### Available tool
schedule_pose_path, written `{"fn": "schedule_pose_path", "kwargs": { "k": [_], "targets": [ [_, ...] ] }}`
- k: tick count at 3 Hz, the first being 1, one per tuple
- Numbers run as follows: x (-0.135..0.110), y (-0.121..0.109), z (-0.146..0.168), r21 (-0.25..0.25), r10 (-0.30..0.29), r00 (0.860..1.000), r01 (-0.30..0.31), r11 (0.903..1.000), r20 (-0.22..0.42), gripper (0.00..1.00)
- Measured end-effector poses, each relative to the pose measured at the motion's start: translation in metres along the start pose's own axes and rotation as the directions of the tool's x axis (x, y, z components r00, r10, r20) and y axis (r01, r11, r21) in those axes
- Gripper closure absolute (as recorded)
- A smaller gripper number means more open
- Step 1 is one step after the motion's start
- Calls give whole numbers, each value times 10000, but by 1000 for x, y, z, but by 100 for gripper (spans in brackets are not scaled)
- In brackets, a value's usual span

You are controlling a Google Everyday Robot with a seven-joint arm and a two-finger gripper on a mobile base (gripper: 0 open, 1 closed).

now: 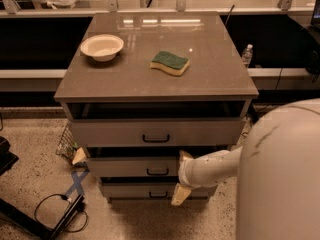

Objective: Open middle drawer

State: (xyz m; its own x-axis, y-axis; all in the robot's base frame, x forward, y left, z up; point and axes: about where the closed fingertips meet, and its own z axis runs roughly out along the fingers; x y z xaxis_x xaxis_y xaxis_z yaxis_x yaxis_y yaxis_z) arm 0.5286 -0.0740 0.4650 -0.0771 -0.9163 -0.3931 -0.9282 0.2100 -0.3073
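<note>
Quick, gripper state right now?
Gripper: open, holding nothing, in front of the middle drawer, right of its handle.

Gripper (179, 178) just beneath jutting top drawer (115, 133)

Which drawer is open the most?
The top drawer, with the tallest front: a dark gap shows above it. The claw hangs lower, right of the handle on the middle drawer.
</note>
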Motion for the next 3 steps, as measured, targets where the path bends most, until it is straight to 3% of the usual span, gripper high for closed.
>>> {"fn": "schedule_pose_path", "kwargs": {
  "k": [2, 3],
  "targets": [
    [7, -14, 38, -495, -513, 9978, 492, 9976, -428, 0],
    [17, -27, 58, -758, -388, 9983, 355, 9965, -425, 0]
  ]
}}
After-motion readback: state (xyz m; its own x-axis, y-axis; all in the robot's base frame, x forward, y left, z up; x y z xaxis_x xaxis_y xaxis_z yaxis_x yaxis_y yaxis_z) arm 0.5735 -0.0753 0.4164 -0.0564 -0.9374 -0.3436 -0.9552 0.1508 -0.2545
